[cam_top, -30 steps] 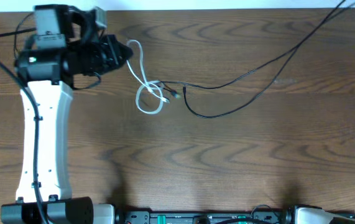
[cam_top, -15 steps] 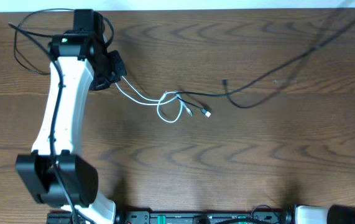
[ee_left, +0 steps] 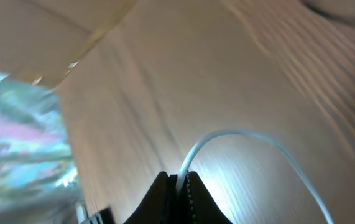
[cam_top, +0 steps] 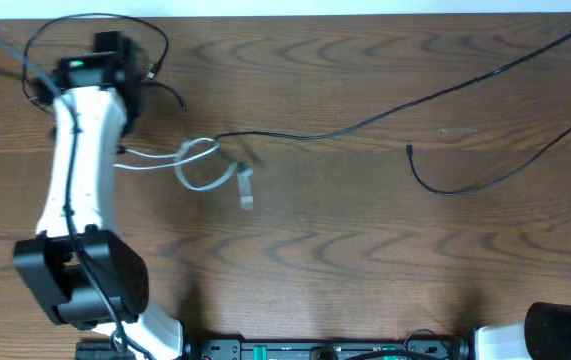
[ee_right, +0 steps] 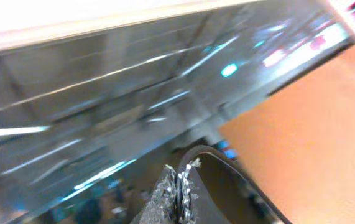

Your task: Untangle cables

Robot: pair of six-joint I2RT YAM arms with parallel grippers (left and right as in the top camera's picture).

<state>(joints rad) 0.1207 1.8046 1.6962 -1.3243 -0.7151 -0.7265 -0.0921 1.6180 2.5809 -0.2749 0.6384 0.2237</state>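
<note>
The white cable lies left of centre in a loose loop, with its plug on the wood. Its two strands run left to my left arm, which covers the fingertips in the overhead view. In the left wrist view my left gripper is shut on this white cable, which arcs away over the table. One long black cable runs from the white loop to the top right edge. A second black cable curves at the right with its end free. My right gripper is shut, and a black cable arcs out from its tips.
A separate black cable loops at the back left corner. The robot bases line the table's front edge. In the overhead view only the right arm's base shows; its wrist view looks away from the table.
My left arm has drawn the white cable and its loop leftwards. One black cable has slid to the right, and the free black end now lies well apart from the white loop.
</note>
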